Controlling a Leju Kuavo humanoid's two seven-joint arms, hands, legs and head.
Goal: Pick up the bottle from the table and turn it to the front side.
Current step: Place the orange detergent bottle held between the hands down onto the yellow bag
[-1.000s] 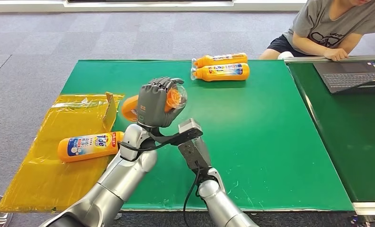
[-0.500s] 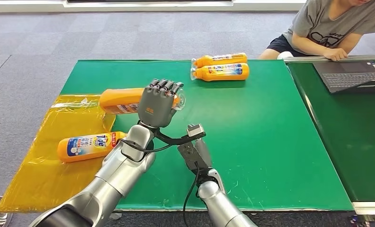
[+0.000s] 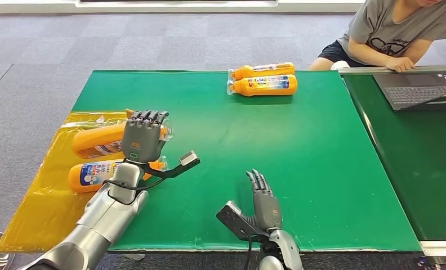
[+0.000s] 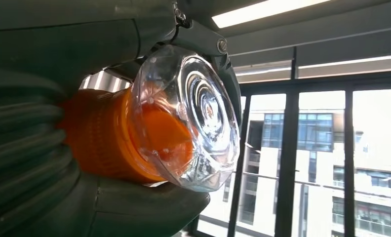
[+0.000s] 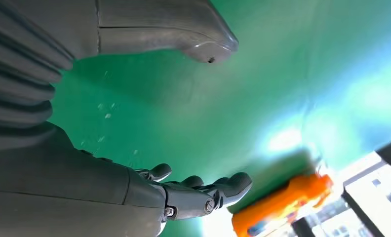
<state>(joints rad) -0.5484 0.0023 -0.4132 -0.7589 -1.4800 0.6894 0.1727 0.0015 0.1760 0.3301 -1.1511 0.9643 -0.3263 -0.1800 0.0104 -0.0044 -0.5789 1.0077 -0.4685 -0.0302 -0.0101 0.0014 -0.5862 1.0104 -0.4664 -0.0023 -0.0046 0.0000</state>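
The left hand [image 3: 142, 138] has its fingers [image 3: 146, 117] wrapped tight around the neck end of an orange bottle [image 3: 97, 141], holding it on its side above the yellow sheet [image 3: 38, 211] at the tabletop's [image 3: 299, 169] left edge. Its clear cap [image 4: 193, 116] pokes out past the fingers. The right hand [image 3: 263, 205] hovers low over the green tabletop with fingers straight, apart and holding nothing.

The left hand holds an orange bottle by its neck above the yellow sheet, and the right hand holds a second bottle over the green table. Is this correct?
Not quite. In the head view the right hand holds nothing; its fingers are spread over the green table. The rest is right: the left hand holds the orange bottle by its neck above the yellow sheet.
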